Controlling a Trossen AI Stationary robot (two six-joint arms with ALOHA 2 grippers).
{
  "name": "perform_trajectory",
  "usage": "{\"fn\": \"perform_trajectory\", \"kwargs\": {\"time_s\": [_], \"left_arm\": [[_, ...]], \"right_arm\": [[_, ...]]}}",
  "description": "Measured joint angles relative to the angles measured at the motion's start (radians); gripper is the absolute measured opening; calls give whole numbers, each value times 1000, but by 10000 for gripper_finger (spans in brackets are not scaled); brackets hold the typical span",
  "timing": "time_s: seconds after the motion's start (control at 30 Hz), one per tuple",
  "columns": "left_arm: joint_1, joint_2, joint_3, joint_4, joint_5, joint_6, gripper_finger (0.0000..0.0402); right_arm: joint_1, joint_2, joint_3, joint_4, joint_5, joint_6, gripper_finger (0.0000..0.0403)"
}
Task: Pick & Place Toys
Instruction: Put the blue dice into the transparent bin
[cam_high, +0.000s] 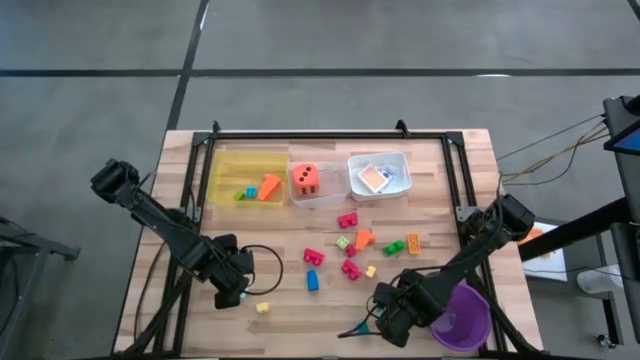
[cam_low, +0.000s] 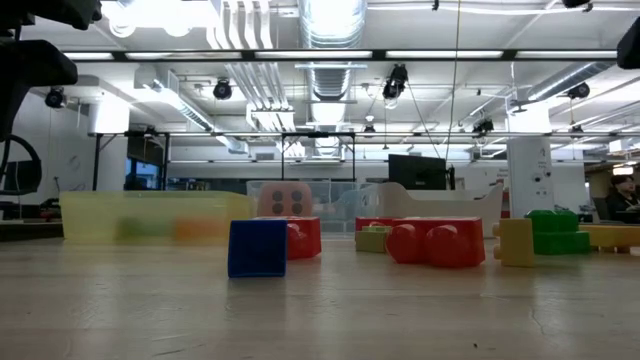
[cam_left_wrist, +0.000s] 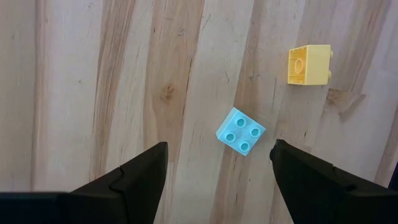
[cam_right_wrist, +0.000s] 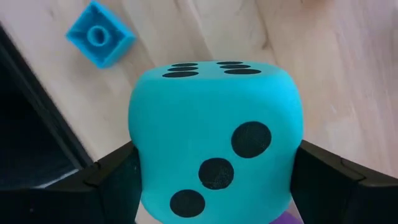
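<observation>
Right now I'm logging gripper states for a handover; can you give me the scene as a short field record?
left gripper: open, above a light blue block
right gripper: shut on the teal die
yellow tray: holds orange and green blocks
clear tray: holds the orange die
purple cup: near the right gripper

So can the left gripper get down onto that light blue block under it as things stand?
Probably yes. The left gripper is open, with the light blue block lying on bare wood just ahead of the gap between its fingers. The yellow block sits apart, so nothing blocks the way.
</observation>
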Motion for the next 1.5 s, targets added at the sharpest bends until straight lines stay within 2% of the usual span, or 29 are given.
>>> {"fn": "perform_trajectory", "kwargs": {"time_s": [0.5,0.77,1.0,1.17,1.3,1.4,1.5], "left_arm": [[0,0,0,0,0,0,281],[0,0,0,0,0,0,281],[0,0,0,0,-2,0,281],[35,-6,2,-23,-165,1,281],[48,-63,-17,-34,-324,13,281],[48,-125,-35,-19,-388,30,281],[50,-194,-54,-8,-407,42,281]], "right_arm": [[-4,-10,168,-168,89,-46,313],[-94,-15,329,-353,195,-207,313],[-264,-15,451,-407,291,-497,311],[-427,-15,496,-403,336,-759,311],[-567,-14,504,-347,337,-977,311],[-672,-11,504,-300,318,-1123,311],[-766,0,504,-256,307,-1252,311]]}}
